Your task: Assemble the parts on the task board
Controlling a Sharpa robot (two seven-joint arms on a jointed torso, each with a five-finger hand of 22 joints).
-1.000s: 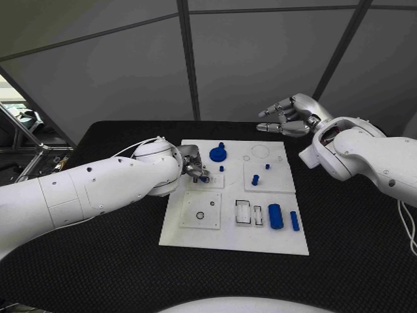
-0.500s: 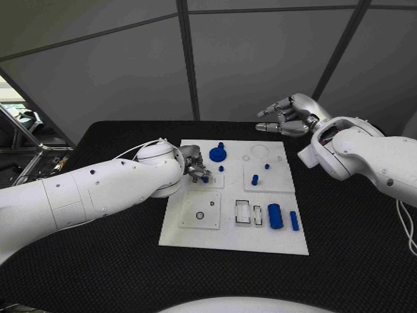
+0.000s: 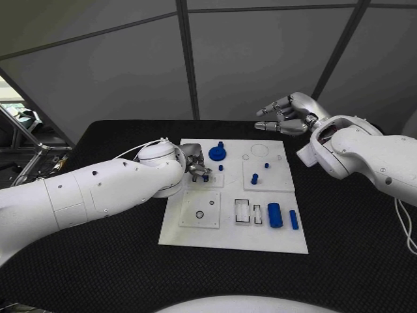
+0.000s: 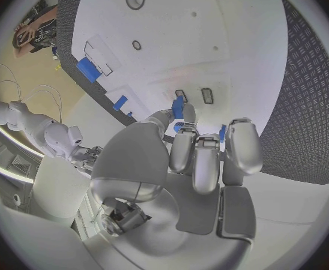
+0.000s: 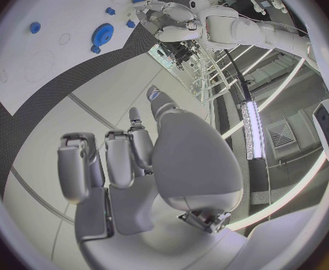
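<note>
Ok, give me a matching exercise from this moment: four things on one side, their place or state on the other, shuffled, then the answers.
Things:
1. left hand
2. right hand
3. blue gear
4. blue cylinder

Places or states:
A. lies flat near the task board's near right corner
B. raised beyond the board's far edge, holding nothing
C. sits on the board's far part, near the middle
D. pinches a small blue part over the board's left side

Pairs: 1-D, 2-B, 3-C, 4-A

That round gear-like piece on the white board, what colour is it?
Blue; the gear shows best in the right wrist view.
</note>
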